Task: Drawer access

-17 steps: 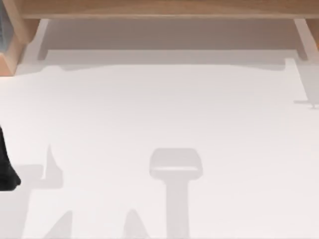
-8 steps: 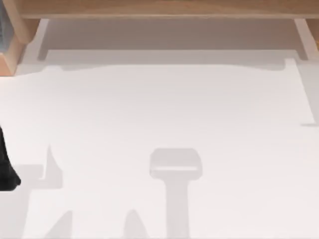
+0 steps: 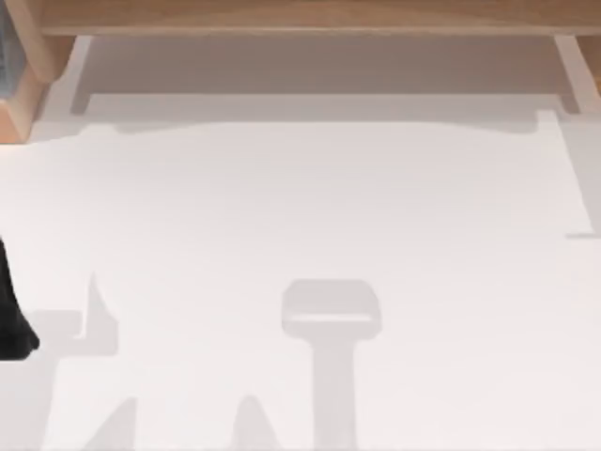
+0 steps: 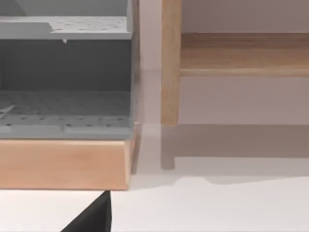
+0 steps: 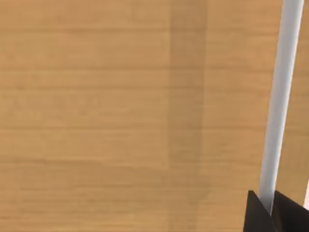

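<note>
Top view gives you a white table (image 3: 300, 216) with a long wooden shelf (image 3: 310, 17) running across 12 o'clock, its legs (image 3: 573, 70) dropping at 1 and 11 o'clock. At 10 o'clock sits a wooden cabinet (image 3: 21, 89) corner with a grey inside. A dark piece of your left arm (image 3: 11, 319) pokes in at 9 o'clock, near the table's left edge.

From the left wrist view you see the cabinet (image 4: 65, 162) face on: a wooden base board, and above it grey perforated trays (image 4: 65, 113), one over the other, in an open grey bay. Just beside it stands a wooden post (image 4: 170, 63), with a wooden rail (image 4: 244, 55) running off from it. A dark tip of the left gripper (image 4: 94, 217) shows above the table; you cannot tell how far its fingers are spread, and nothing sits in them.

Your right wrist view looks straight at a wooden drawer front (image 5: 120, 111), very close. A pale bar handle (image 5: 280, 96) crosses it, and the right gripper (image 5: 271, 209) has its two dark fingertips (image 5: 256, 215) on either side of the bar, closed against it.
</note>
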